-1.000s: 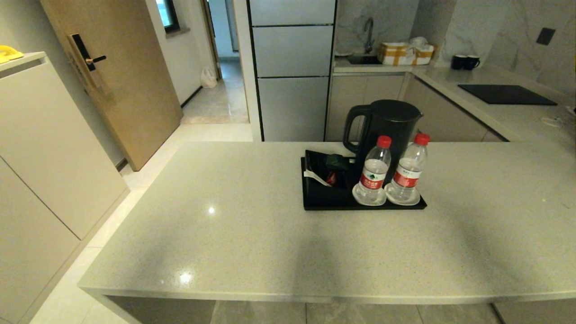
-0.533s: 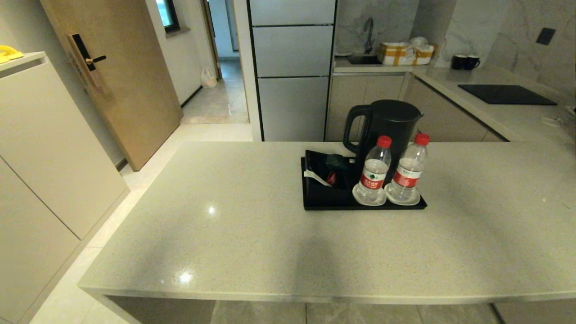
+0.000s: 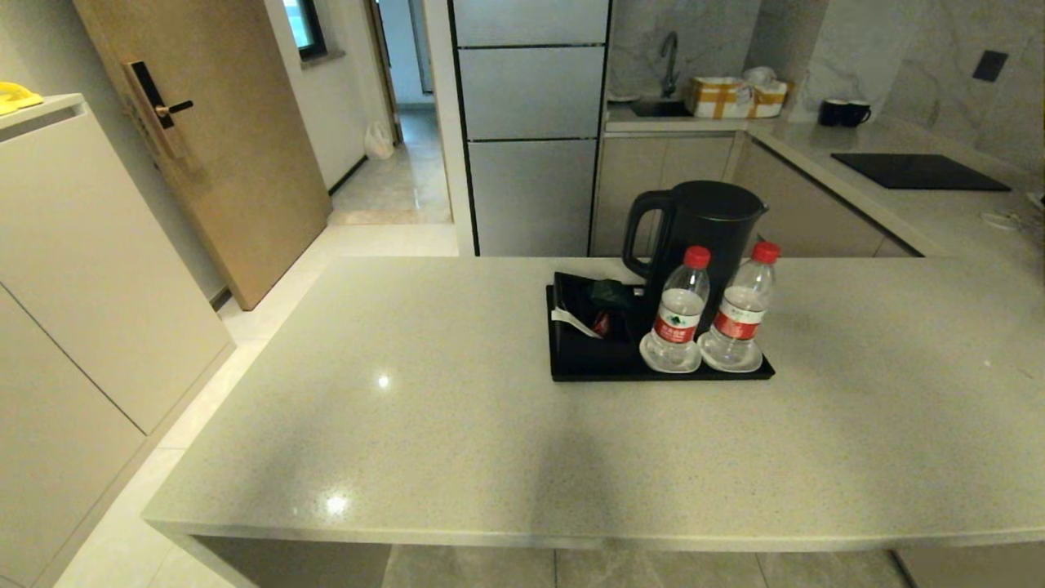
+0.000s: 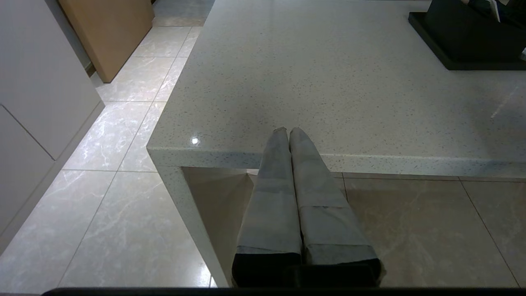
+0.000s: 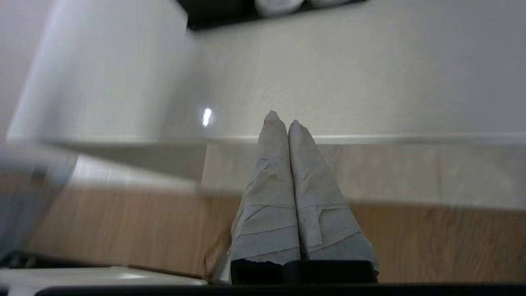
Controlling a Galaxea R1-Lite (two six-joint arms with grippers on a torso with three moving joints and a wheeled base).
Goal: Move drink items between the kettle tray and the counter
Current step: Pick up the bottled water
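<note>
Two bottles, the left bottle [image 3: 679,314] and the right bottle [image 3: 740,310], stand upright side by side on the tray [image 3: 588,371], each on a white coaster [image 3: 669,360]. They sit along the tray's near edge, toward its right end, just in front of the black kettle [image 3: 698,224]. A dark holder with packets [image 3: 592,314] fills the tray's left part. The tray rests on the counter [image 3: 408,425], toward its far side and right of centre.

Neither arm shows in the head view. The left gripper [image 4: 289,130] has its fingers pressed together, holding nothing; its tips hover at the counter's near edge, and only the tray's corner shows far off across the bare stone. The right gripper [image 5: 282,117] is likewise closed and empty, its tips also at the counter's near edge; the tray and the coasters lie well beyond it across the top. Both bottles are well apart from either gripper.
</note>
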